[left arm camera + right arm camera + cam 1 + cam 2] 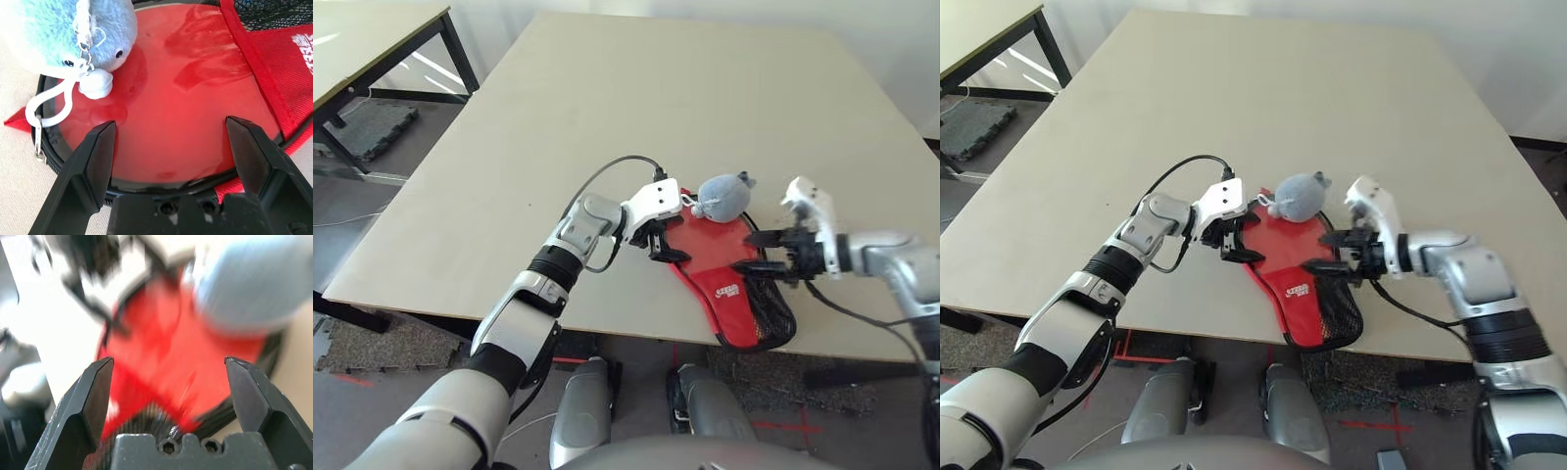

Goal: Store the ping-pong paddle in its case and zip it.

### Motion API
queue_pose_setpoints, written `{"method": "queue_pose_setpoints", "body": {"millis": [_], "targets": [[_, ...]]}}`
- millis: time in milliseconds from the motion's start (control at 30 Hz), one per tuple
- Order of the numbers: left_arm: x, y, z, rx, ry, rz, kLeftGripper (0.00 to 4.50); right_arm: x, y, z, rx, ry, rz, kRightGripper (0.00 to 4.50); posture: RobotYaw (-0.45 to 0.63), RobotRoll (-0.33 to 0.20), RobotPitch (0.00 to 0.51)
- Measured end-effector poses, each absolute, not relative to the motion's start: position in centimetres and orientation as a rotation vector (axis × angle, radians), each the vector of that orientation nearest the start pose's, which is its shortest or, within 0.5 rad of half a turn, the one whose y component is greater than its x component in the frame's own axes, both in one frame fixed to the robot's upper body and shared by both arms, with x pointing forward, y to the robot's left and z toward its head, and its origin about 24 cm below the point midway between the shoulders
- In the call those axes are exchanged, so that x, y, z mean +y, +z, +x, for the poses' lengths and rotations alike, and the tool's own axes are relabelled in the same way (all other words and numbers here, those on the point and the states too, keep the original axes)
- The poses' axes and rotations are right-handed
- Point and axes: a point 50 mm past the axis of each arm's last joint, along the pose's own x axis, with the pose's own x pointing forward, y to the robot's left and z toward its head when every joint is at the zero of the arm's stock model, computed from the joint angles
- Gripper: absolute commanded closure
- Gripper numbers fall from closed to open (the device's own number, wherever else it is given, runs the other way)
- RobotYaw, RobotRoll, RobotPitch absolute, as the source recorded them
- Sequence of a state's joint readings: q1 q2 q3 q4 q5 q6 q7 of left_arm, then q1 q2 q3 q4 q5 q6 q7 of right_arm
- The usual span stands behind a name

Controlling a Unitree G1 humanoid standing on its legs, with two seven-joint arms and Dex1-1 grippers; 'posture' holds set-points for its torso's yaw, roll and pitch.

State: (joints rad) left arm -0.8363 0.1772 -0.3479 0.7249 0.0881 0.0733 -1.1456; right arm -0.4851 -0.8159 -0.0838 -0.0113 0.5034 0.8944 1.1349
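Case [729, 289]: red, lies at the desk's [607, 117] near edge, its mesh-pocket end overhanging.
Paddle [186, 107]: red face shows inside the case's open round end.
Plush ball [722, 196]: rests on the case's far rim.
Left end effector [664, 247]: fingers spread, at the case's left rim.
Right end effector [762, 253]: fingers spread, above the case's right side.

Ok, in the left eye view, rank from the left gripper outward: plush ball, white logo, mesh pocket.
1. Plush ball, just past the left gripper, at the case's round end.
2. White logo, mid-case, nearer the table edge.
3. Mesh pocket, farthest, at the overhanging end.
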Motion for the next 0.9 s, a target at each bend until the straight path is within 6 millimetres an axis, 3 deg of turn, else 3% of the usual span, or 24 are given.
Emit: {"method": "queue_pose_setpoints", "body": {"millis": [100, 300, 567, 800, 900], "targets": [[5.4, 9.2, 34.2, 0.298, -1.434, 0.520, 0.04, -23.4, 19.4, 28.9, 0.373, 1.001, -0.044, 0.00, 0.04, 0.000, 0.130], [5.3, 9.3, 34.2, 0.295, -1.438, 0.519, 0.04, -22.6, 19.2, 30.3, 0.334, 0.956, -0.006, 0.00, 0.04, 0.000, 0.128], [5.2, 9.3, 34.2, 0.296, -1.440, 0.518, 0.04, -21.3, 16.4, 33.5, 0.328, 0.837, -0.042, 0.00, 0.05, 0.000, 0.130], [5.1, 9.3, 34.1, 0.301, -1.446, 0.517, 0.04, -21.1, 13.5, 34.0, 0.454, 0.818, -0.041, 0.00, 0.07, 0.000, 0.133], [5.1, 9.3, 34.1, 0.303, -1.445, 0.517, 0.00, -21.1, 13.1, 34.1, 0.476, 0.823, -0.041, 0.59, 0.07, 0.000, 0.131]]}}
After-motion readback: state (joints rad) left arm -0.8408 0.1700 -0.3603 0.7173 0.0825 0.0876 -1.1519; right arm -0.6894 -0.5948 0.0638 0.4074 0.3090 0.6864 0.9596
